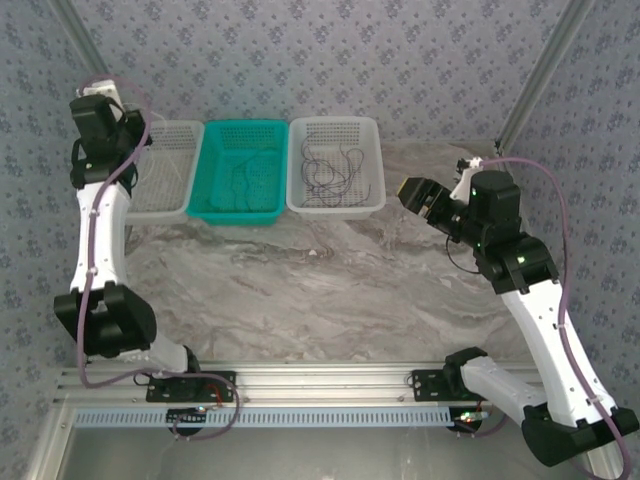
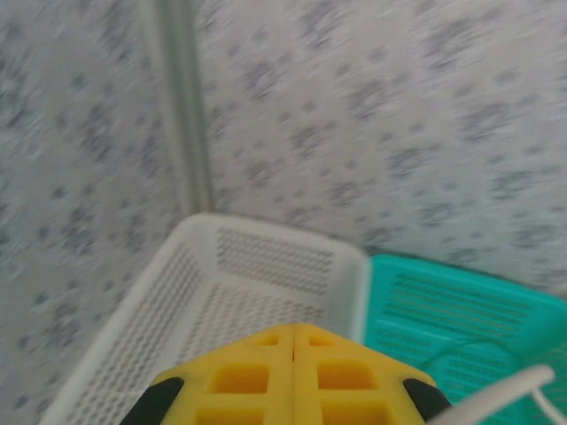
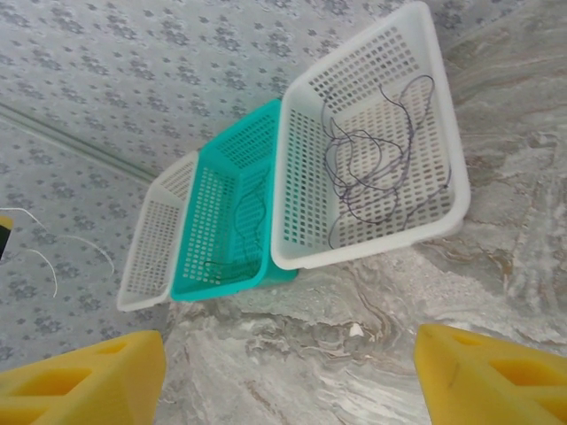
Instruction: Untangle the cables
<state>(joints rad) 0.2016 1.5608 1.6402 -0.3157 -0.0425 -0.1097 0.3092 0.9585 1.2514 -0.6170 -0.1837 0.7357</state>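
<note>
Where the dark wires (image 3: 372,168) lie: in the white basket (image 3: 306,186), ahead of the right pincer (image 3: 288,390) and well apart from it, all looped in one messy bunch.
Right pincer: wide open, holding nothing, over the bare table (image 3: 496,283).
Left pincer (image 2: 292,341): pressed closed above the other white basket (image 2: 266,235); thin white wires (image 3: 89,243) hang near it (I cannot tell if one is pinched).
Green wire (image 3: 248,212): in the green basket (image 3: 208,239), just to the right of the left pincer.
Danger: grab the bunch in the middle and the loops may pull tighter.
Danger too: a wire may snag in the basket holes, and the light basket may lift and tip.
</note>
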